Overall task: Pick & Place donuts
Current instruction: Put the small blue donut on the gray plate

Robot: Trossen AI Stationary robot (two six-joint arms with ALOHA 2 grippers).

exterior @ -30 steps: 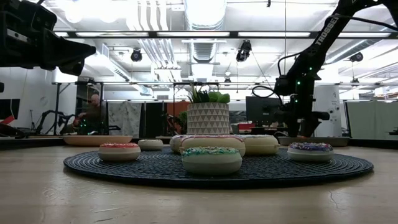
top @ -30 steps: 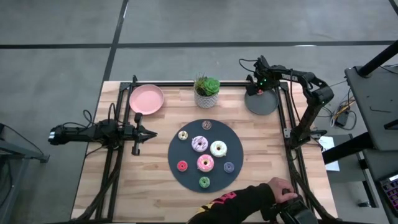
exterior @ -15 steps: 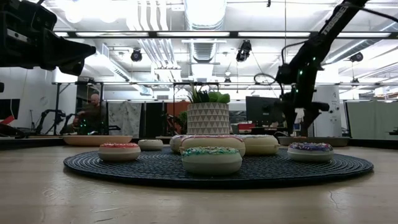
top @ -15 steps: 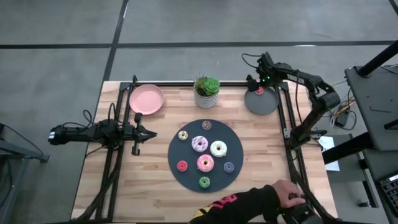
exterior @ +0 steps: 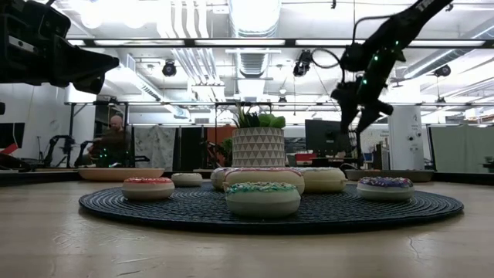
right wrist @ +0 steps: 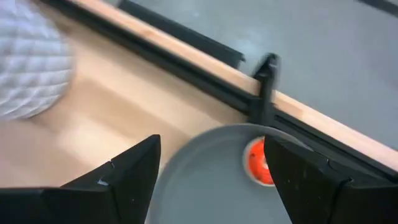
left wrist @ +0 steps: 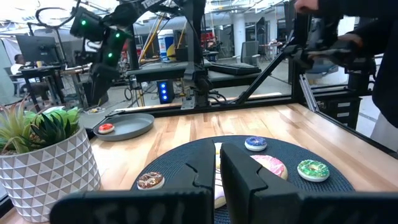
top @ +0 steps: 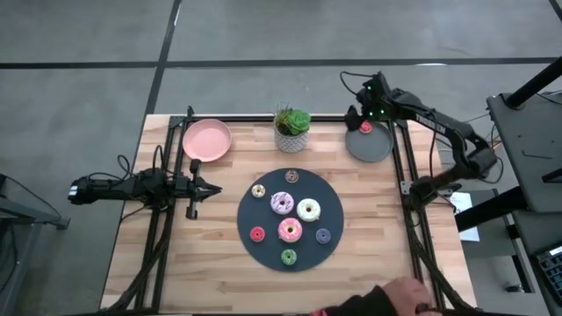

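- Donuts: eight on the dark round mat at mid-table — brown at the far edge, cream, purple-white, white, pink frosted, red, blue and green at the near edge.
- One more small red-orange donut lying in the grey plate at the far right corner, close to the plate's far rim; seen again in the right wrist view.
- Right gripper: jaws spread wide, holding nothing, raised clear above the grey plate, the red-orange donut showing between the two dark fingers from the wrist camera.
- Right arm: reaching from the right table edge up over the far corner, wrist angled down toward the plate; high in the low view.
- Left gripper: jaws pressed together, empty, pointing toward the mat from the left side of the table, well apart from the donuts.
- Left arm: stretched level across the left edge.
- Elsewhere: pink plate far left, potted plant at the far middle, a person's sleeve at the near edge.
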